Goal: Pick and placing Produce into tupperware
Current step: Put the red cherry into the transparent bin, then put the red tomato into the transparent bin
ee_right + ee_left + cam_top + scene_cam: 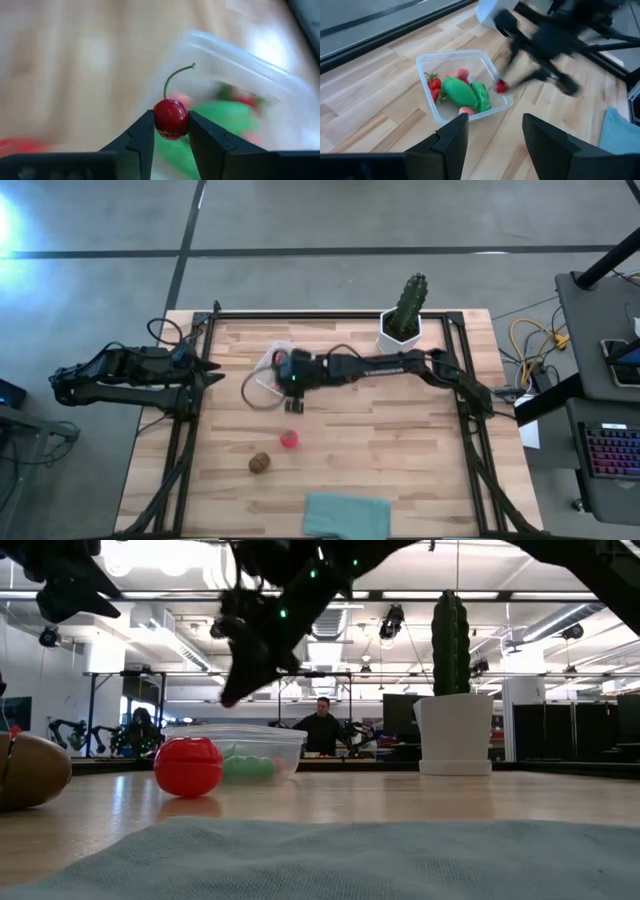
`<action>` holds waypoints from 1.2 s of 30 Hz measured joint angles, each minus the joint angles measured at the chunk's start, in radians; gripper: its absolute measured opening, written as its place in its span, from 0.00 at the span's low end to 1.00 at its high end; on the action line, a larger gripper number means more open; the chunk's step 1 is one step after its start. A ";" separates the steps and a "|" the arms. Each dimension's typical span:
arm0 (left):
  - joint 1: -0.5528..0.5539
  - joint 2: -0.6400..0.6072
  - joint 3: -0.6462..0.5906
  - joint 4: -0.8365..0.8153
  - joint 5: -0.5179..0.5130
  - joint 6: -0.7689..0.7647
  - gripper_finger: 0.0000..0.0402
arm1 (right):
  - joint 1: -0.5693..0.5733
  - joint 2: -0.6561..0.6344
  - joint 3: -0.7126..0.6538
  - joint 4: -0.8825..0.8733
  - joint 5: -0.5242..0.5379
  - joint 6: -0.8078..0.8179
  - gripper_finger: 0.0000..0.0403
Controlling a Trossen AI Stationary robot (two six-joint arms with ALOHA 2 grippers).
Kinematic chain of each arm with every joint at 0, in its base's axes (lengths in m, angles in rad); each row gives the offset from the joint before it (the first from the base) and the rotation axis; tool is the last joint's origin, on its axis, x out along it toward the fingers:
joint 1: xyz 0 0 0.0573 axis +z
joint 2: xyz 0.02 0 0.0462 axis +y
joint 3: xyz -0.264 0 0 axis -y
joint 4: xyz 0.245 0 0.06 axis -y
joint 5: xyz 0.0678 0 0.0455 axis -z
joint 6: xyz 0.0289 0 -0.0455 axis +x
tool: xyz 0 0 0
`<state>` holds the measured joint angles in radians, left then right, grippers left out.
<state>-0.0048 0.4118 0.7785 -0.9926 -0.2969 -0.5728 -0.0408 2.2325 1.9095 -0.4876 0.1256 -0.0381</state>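
Dark and idle at the left edge of the high view, the left claw (pixel 215 372) waits with its fingers apart on nothing. At frame centre the right claw (pixel 291 408) pinches a red cherry (pixel 170 118), stem upright. The clear tupperware (pixel 464 85), holding green and red produce, lies just up-left of it. Kiwi (pixel 260 463) and red ball (pixel 290 440) wait lower on the bench (pixel 400 460). No writing is readable.
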 joint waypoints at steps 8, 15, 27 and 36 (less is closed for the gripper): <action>0.000 0.000 0.000 0.050 0.000 0.000 0.43 | -0.079 0.009 0.000 -0.030 0.078 0.048 0.39; 0.000 0.000 0.000 0.050 0.000 0.000 0.43 | -0.046 -0.012 0.000 -0.115 0.064 0.060 0.52; 0.000 0.000 0.000 0.049 0.001 0.003 0.43 | 0.170 -0.047 0.001 -0.172 -0.077 -0.153 0.61; 0.000 0.000 0.000 0.048 0.004 0.003 0.43 | 0.181 -0.003 0.000 -0.149 -0.078 0.018 0.73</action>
<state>-0.0048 0.4116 0.7788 -0.9443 -0.2924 -0.5701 0.1398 2.2291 1.9091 -0.6365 0.0479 -0.0200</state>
